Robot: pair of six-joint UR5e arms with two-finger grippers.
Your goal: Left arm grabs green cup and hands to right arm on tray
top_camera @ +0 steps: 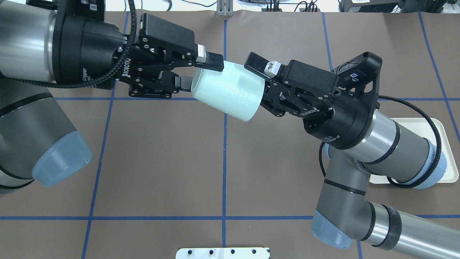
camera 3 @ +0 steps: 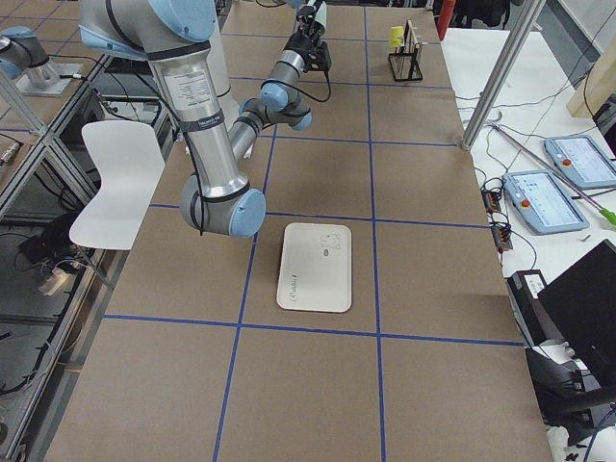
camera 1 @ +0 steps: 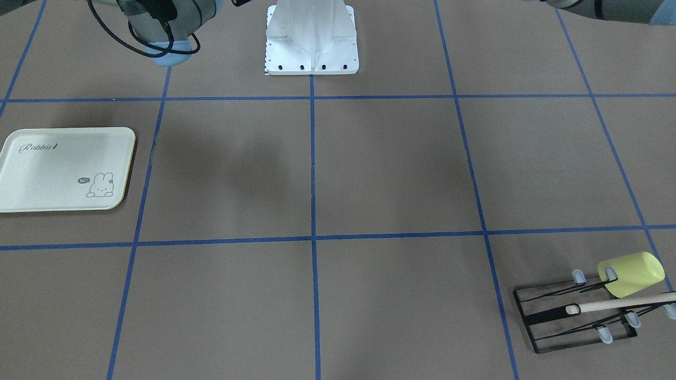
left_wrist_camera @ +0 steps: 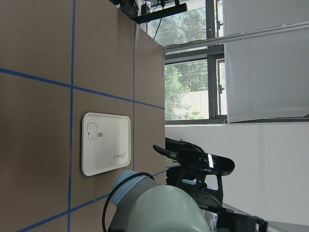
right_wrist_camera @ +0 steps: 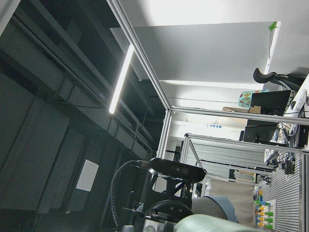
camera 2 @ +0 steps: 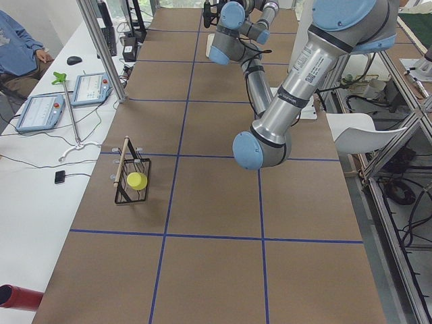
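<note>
The pale mint green cup [top_camera: 226, 91] is held on its side in mid-air between both grippers in the overhead view. My left gripper [top_camera: 196, 73] is shut on its narrow end, one finger over the top edge and one at the base. My right gripper [top_camera: 257, 84] has reached the cup's wide end. Its upper finger [top_camera: 257, 64] lies along the rim and its lower finger is hidden behind the cup, so I cannot tell whether it grips. The cream tray [camera 1: 63, 169] lies flat and bears nothing; it also shows under the right arm [top_camera: 445, 144].
A black wire rack [camera 1: 575, 311] with a wooden dowel holds a brighter yellow-green cup [camera 1: 631, 273] at the table's far corner on my left side. The robot's white base plate [camera 1: 311, 53] stands at the near middle. Blue tape lines grid the brown table.
</note>
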